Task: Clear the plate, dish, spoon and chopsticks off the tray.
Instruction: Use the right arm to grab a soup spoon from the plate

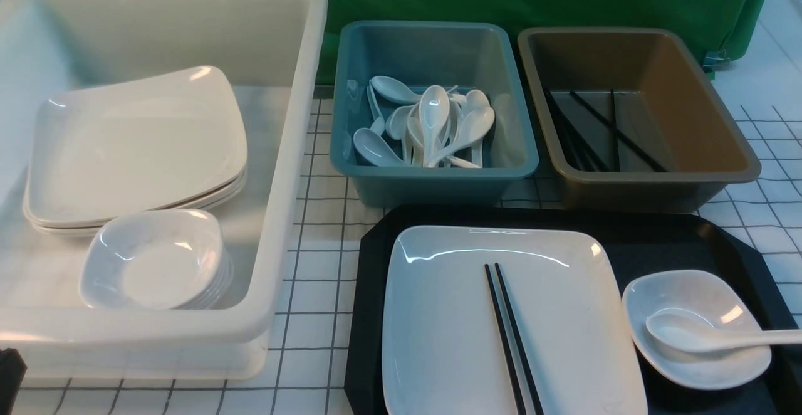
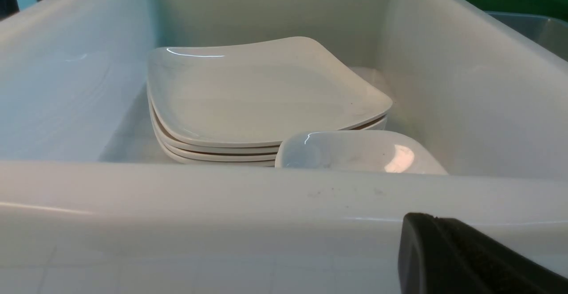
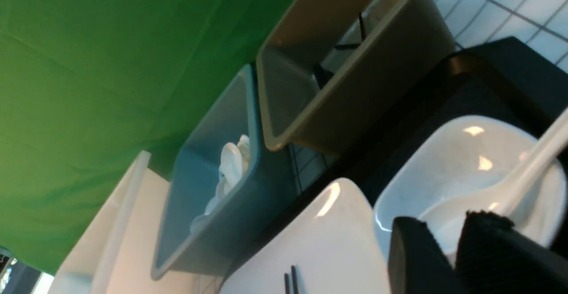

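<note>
I'm seeing the tray (image 1: 658,239) sitting on the gridded table (image 1: 313,277), right of centre, still fully loaded. The plate (image 1: 451,315) is taking up its left part, and the chopsticks (image 1: 510,340) are lying side by side across the middle of that plate, with a small gap between them. The dish (image 1: 708,289) is sitting on the tray just right of the plate, with the spoon (image 1: 702,336) resting bowl-up in it and its handle sticking out over the right rim. The big white tub (image 1: 301,152) on the left is holding stacked plates (image 1: 135,145) and stacked dishes (image 1: 153,258). Beyond the tray, the teal tub (image 1: 432,177) is holding spoons (image 1: 432,123) and the brown tub (image 1: 664,183) black sticks (image 1: 617,130). Left pincer (image 2: 466,258) is showing outside the white tub's near wall, and it's shut on nothing. Right pincer (image 3: 452,227) is hovering near the dish and spoon, pinching nothing; its fingers are partly spread.
</note>
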`<action>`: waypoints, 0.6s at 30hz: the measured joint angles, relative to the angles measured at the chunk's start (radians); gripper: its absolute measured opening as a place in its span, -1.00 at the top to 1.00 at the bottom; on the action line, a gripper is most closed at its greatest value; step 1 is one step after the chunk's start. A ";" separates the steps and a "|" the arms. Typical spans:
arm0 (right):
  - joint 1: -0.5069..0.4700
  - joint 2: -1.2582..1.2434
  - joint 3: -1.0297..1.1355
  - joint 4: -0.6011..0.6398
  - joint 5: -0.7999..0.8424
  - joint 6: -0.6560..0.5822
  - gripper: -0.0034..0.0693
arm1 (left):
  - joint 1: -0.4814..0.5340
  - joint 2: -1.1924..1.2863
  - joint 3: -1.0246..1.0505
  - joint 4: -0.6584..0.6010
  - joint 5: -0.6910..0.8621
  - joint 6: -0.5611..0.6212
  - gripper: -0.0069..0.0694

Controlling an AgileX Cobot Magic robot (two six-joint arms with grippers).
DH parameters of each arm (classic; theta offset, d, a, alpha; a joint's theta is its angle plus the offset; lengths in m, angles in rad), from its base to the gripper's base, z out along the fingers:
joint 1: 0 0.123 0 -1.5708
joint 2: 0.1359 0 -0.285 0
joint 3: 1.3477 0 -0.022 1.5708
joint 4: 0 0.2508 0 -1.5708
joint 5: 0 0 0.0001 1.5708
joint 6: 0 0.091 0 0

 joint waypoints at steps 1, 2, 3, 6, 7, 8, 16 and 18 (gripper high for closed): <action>0.000 0.001 -0.060 0.000 0.004 -0.072 0.59 | 0.000 0.000 0.000 0.000 0.000 0.000 0.77; 0.000 0.009 -0.113 0.001 0.009 -0.120 0.69 | 0.000 0.000 0.000 0.000 0.000 0.000 0.77; 0.000 0.027 -0.175 0.001 0.020 -0.187 0.78 | 0.000 0.000 0.000 0.000 0.000 0.000 0.77; 0.000 0.094 -0.325 0.001 0.097 -0.350 0.82 | 0.000 0.000 0.000 0.000 0.000 0.000 0.77; 0.000 0.172 -0.421 0.001 0.184 -0.458 0.82 | 0.000 0.000 0.000 0.000 0.000 0.000 0.77; 0.000 0.229 -0.487 0.001 0.267 -0.532 0.82 | 0.000 0.000 0.000 0.000 0.000 0.000 0.77; 0.000 0.706 -0.749 0.000 0.822 -0.857 0.80 | 0.000 0.000 0.000 0.000 0.000 0.000 0.77; 0.000 0.867 -0.773 -0.003 0.869 -0.901 0.70 | 0.000 0.000 0.000 0.000 0.000 0.000 0.77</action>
